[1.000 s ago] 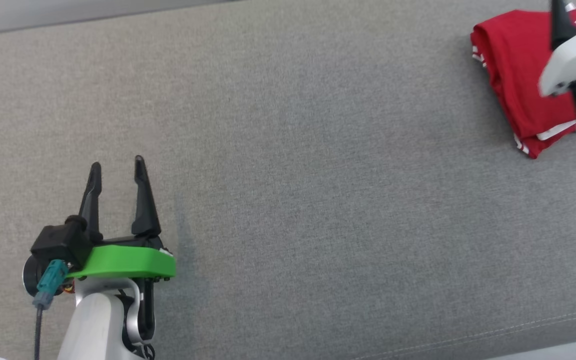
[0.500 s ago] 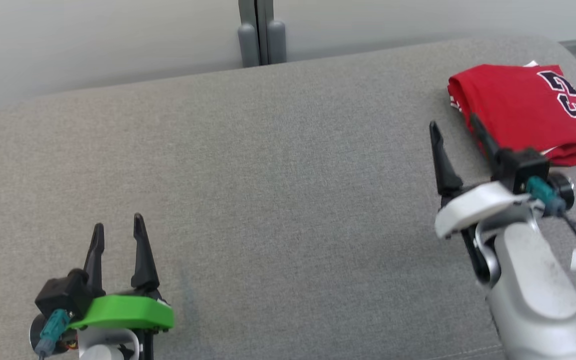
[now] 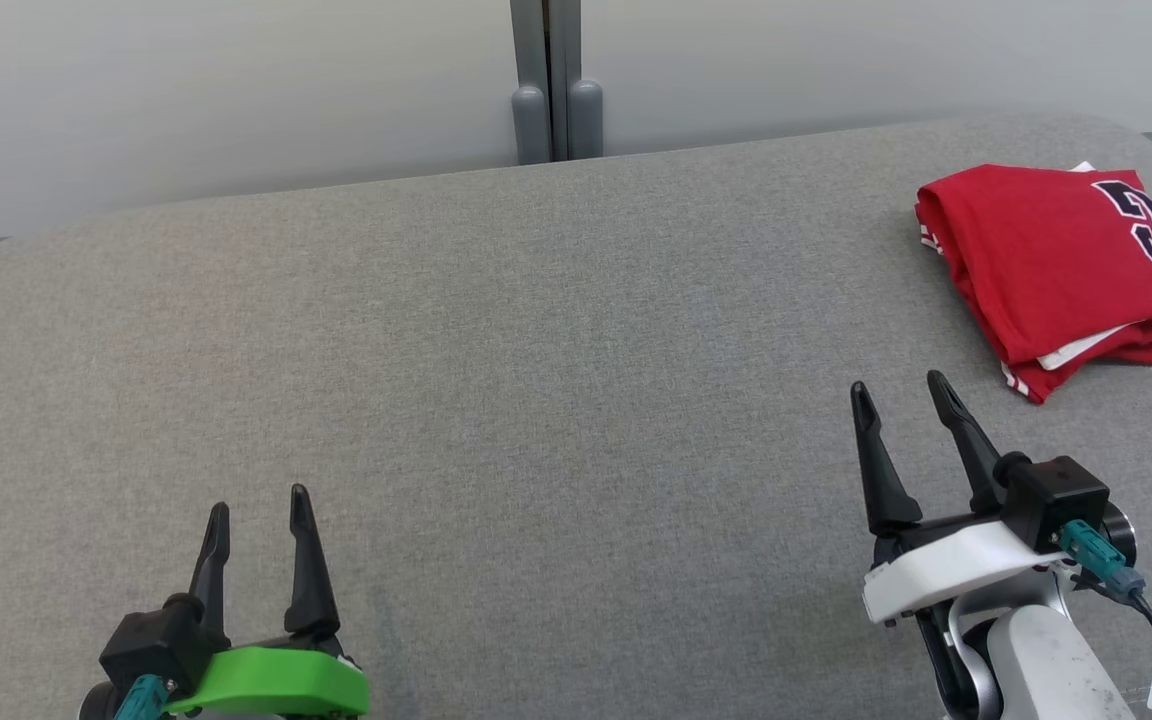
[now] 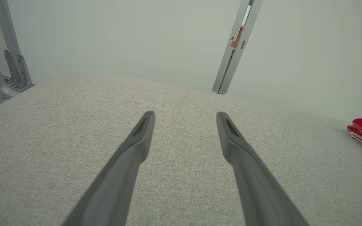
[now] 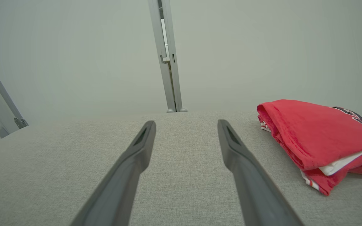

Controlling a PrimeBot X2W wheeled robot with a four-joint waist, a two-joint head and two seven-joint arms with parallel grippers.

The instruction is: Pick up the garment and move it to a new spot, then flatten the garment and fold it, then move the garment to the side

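Red folded jersey garment (image 3: pixel 1056 260) lies on grey fabric cushion (image 3: pixel 536 380), ahead-right of right gripper (image 3: pixel 896 383), apart from it. Right gripper has withdrawn off it; both it and left gripper (image 3: pixel 258 499) splayed, empty. Final move-aside step looks complete.

Grey upholstered surface (image 3: pixel 536 400), folded red garment (image 3: pixel 1046 260) on it
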